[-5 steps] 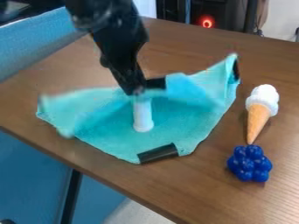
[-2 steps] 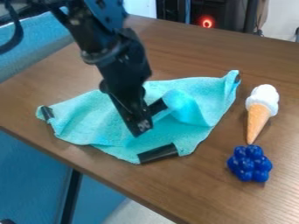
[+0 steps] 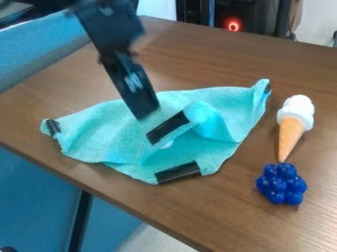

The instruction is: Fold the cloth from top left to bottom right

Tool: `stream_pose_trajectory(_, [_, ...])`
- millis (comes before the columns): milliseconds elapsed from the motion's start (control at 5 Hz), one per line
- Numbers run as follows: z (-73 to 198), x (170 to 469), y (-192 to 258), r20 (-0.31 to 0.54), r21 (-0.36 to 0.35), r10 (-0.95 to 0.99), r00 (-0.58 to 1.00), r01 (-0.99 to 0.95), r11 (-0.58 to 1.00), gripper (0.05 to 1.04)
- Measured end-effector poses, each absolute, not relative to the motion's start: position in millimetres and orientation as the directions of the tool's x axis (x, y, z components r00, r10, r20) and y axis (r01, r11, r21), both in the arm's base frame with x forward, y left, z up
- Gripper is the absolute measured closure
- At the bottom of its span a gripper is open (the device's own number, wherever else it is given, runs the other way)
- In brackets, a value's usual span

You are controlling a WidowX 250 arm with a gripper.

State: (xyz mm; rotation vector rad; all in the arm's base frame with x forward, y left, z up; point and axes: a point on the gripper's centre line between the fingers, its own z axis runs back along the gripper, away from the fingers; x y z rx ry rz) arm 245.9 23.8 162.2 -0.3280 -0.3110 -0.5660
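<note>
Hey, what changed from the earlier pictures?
The gripper let go of the dark-taped corner of the cloth, which dropped over the white thing, and rose toward the picture's top. The ice cream cone and blue toy stayed put.

A black robot arm (image 3: 118, 54) hung over a wood-grain desk (image 3: 289, 74) in what looked like a robotics lab set up in an office-style room, where a blue fabric panel (image 3: 46, 44) lined one side and dark equipment (image 3: 262, 17) glowed red behind.
</note>
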Motion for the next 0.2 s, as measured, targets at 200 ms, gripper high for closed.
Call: stream_pose_trajectory(200, [189.4,241.6,42.3,0.419,-0.217,-0.482,0.769,0.600,0.770,0.083])
